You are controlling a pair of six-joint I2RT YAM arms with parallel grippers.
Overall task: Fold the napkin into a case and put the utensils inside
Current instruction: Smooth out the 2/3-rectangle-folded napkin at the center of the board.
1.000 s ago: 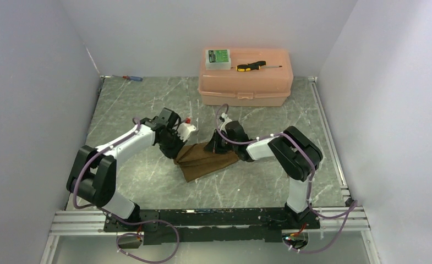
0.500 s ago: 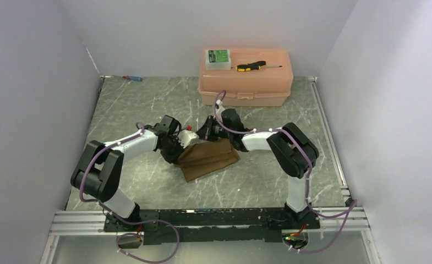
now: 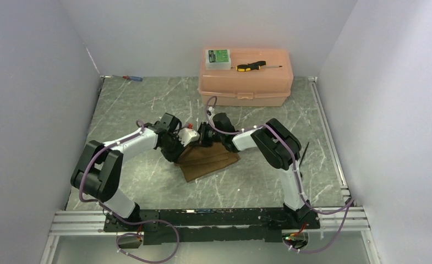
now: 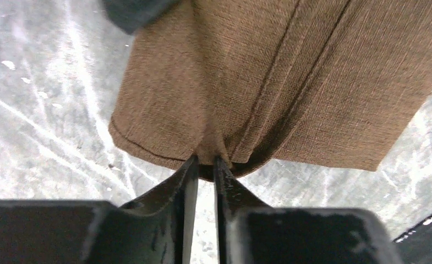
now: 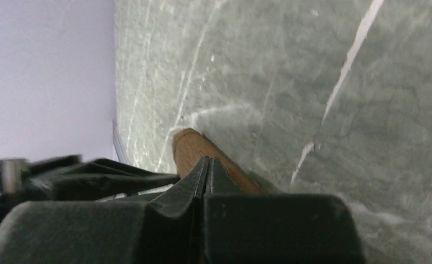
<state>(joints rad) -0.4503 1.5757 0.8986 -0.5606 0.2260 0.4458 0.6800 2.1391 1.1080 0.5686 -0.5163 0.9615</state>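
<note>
**Item: the napkin**
- Location: middle of the tabletop.
- Condition: lies in stacked flat folds, with its far-left corner taken by both claws. By the look of it, it is not yet a case, so you have folding left to do.

**Item: left gripper**
- State: clenched on a small pucker at the napkin's edge. The cloth bunches and draws in toward the tips.

**Item: right gripper**
- State: clenched, with a rounded fold of the napkin showing at its tips, which it appears to pinch.
- Location: just beside the left one, at the same corner.

**Item: the utensils**
- A thin dark one lies on the right side of the tabletop, beside the right arm.

**Hazards, for your attention:**
- Both holds look shallow. If you pull the claws apart, either pinch may slip and drop the fold.
- The claws are crowded together, so any crossing move could knock one against the other.
- Nothing weighs down the lower layers. A tug toward the far edge may drag the whole stack and undo the folds.
- If you release unevenly, the flap may spring back and leave you no pocket.
</note>
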